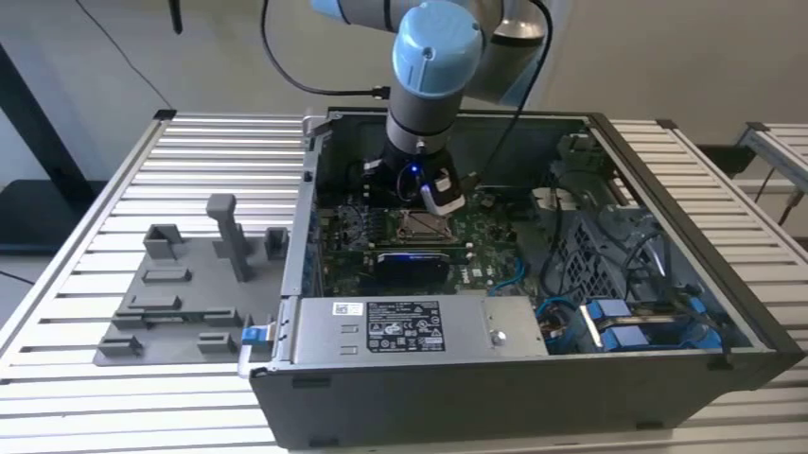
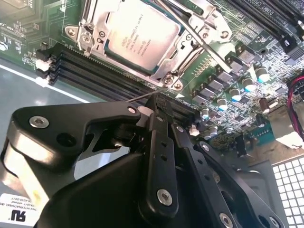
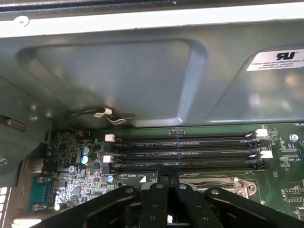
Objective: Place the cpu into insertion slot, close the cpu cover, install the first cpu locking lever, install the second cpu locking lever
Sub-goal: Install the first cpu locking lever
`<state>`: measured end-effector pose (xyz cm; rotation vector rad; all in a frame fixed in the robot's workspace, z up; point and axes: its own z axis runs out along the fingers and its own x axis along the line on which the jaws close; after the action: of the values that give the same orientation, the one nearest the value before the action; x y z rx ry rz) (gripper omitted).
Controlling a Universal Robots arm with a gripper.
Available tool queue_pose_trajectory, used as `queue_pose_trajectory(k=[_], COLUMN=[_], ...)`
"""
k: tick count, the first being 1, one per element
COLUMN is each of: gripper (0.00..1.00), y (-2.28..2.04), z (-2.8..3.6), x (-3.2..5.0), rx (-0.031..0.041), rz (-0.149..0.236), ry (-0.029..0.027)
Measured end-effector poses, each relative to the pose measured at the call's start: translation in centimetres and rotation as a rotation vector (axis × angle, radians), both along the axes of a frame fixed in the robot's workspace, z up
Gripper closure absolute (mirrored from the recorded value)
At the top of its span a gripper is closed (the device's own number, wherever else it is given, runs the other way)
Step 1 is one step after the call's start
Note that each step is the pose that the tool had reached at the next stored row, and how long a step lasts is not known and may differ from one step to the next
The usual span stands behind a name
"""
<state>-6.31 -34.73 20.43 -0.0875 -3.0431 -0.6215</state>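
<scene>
1. You're in a robotics lab or test workshop.
2. You see an arm (image 1: pixel 436 66) over an open PC case (image 1: pixel 505 397) on a slatted metal bench (image 1: pixel 189 151).
3. Grey jigs (image 1: pixel 177 293) stand beside the case, with a bare wall (image 1: pixel 707 57) behind.

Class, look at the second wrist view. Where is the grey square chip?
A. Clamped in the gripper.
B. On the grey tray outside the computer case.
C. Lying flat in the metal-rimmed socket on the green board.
C: the chip lies flat inside the metal rim of the socket, with the gripper beside it.
</scene>
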Motion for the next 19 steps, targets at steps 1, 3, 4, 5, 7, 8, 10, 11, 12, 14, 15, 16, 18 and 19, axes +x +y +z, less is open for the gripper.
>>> queue_pose_trajectory(k=[1,3,4,5,7,8,10,11,12,14,15,16,18,19], gripper=[0.89,0.89,0.89,0.89,0.89,0.89,0.89,0.89,0.89,0.89,0.89,0.89,0.89,0.89], y=[0.00,0.02,0.02,0.02,0.03,0.04,0.05,0.06,0.06,0.07,0.08,0.09,0.09,0.10], z=[-0.03,-0.08,-0.11,-0.14,-0.19,-0.22,-0.27,-0.30,-0.32,-0.36,-0.39,-0.41,-0.45,-0.47], x=[0.00,0.01,0.03,0.04,0.09,0.12,0.23,0.29,0.36,0.50,0.58,0.65,0.80,0.87], rx=[0.0000,0.0000,0.0000,0.0000,-0.0001,-0.0001,-0.0001,-0.0001,-0.0001,-0.0002,-0.0001,-0.0001,-0.0001,-0.0001], rz=[0.000,0.000,0.000,0.000,0.000,0.000,0.001,0.001,0.001,0.002,0.002,0.002,0.002,0.003], ry=[0.0001,0.0001,0.0001,0.0001,0.0001,0.0001,0.0001,0.0001,0.0001,0.0002,0.0001,0.0001,0.0001,0.0001])
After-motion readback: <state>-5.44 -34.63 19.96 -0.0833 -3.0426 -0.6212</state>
